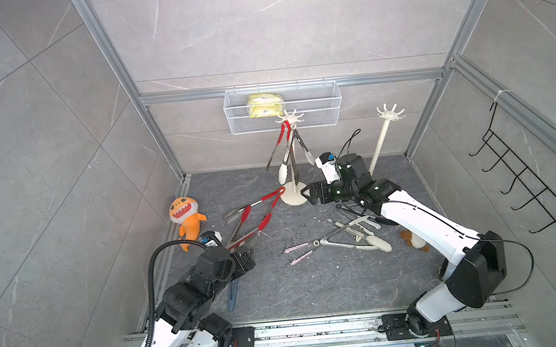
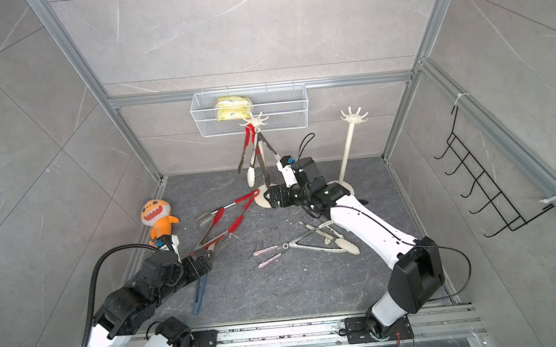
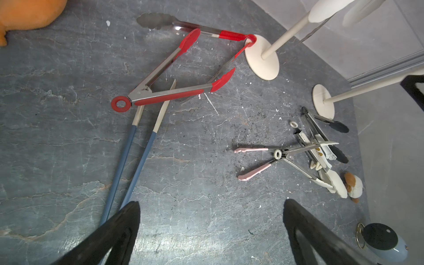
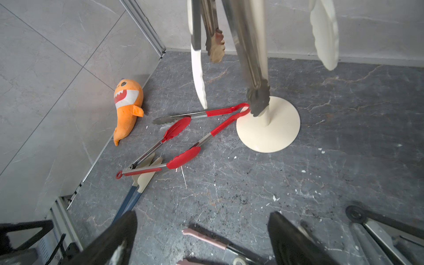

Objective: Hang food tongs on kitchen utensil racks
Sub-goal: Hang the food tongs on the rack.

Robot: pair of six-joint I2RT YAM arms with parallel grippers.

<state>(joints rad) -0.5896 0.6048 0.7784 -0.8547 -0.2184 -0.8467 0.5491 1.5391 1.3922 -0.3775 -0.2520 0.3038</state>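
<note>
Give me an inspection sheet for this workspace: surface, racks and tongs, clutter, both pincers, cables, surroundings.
Surface: dark stone-look top, scattered with pale crumbs and dark specks.
Job's things: loaded rack carries hanging tongs; empty rack has bare prongs. Red tongs, blue-handled tongs and a tangled pile of tongs lie on the surface.
Clutter: orange shark plush; small brown-and-white toy; yellow packet in the mesh basket.
Grippers: left pincer open, empty, above the blue-handled tongs; right pincer open, empty, near the loaded rack's base.
Cables: black conduit along the left arm; thin black cable loops off the right arm.
Surroundings: grey tiled walls, aluminium frame, black wire hook rack.
</note>
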